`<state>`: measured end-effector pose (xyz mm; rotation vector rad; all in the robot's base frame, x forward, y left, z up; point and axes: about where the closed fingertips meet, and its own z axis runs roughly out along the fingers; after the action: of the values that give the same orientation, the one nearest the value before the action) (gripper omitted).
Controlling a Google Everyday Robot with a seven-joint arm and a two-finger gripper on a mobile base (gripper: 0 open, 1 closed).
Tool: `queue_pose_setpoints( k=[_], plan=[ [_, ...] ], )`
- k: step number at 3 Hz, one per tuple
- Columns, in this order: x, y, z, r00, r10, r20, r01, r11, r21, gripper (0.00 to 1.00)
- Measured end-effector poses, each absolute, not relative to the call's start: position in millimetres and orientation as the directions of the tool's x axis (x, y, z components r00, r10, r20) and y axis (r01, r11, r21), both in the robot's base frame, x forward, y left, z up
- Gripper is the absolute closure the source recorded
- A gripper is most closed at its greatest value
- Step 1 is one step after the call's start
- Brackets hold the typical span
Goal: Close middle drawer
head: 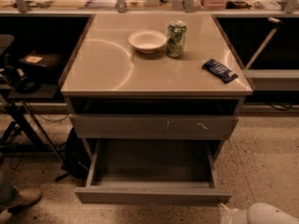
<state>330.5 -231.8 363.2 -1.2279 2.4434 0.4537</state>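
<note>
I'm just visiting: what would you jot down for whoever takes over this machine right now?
The gripper is low at the picture's bottom right, just off the front right corner of the middle drawer.
The middle drawer is pulled far out; the scratched drawer front above it is shut.
Done: the middle drawer is pushed in a little.
Left: push the middle drawer's front panel in until it closes.

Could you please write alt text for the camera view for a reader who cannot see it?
The middle drawer of a grey cabinet stands pulled out, below a scratched drawer front. On top sit a bowl, a green can and a dark packet; the gripper is at bottom right.
</note>
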Motion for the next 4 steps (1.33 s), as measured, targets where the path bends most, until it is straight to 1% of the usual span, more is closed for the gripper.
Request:
queue_pose_setpoints(
  k=[1,2,3,4],
  plan=[
    [358.2,-202.0,360.2,-0.509,-0.711,-0.485,-0.843,0.525,0.115,0.0],
    [357.5,-202.1,360.3,-0.508,-0.711,-0.485,-0.844,0.525,0.115,0.0],
    [374.8,-122.2,381.8,-0.33,-0.771,-0.545,-0.936,0.343,0.081,0.0],
    [374.7,-124.2,380.4,-0.336,-0.769,-0.544,-0.933,0.349,0.084,0.0]
  ],
)
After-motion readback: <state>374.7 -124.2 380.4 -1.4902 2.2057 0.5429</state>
